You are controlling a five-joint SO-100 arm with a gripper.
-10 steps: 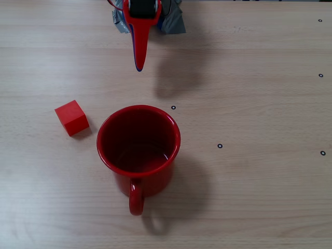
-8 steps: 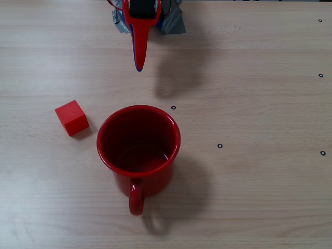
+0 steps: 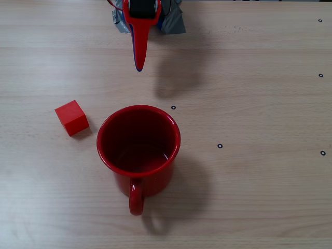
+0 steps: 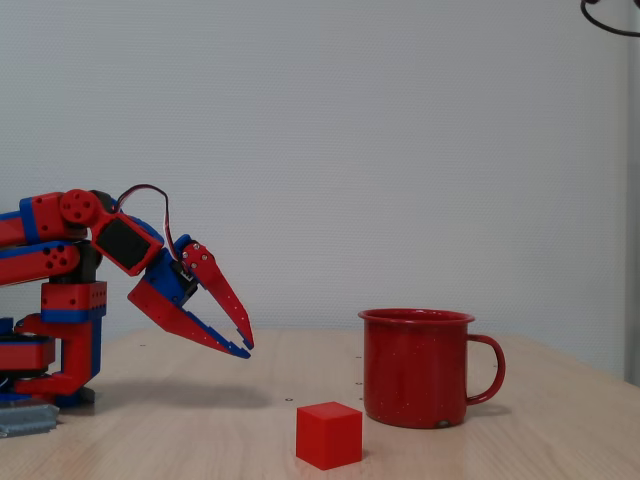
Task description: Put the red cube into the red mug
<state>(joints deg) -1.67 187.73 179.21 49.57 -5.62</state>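
Seen from overhead, nothing has shifted in the last moments: the small matte red cube [image 3: 71, 118] sits on the pale wooden table [image 3: 259, 197] just left of the large glossy red mug [image 3: 138, 142], not touching it, while the red-and-blue gripper [image 3: 138, 61] hangs unmoved near the arm's base, well clear of both. From the side, the gripper [image 4: 243, 345] is held off the table, fingers slightly parted and empty, with the cube [image 4: 329, 434] nearer the camera than the mug [image 4: 418, 366]. The approach, by appearances, has not begun.
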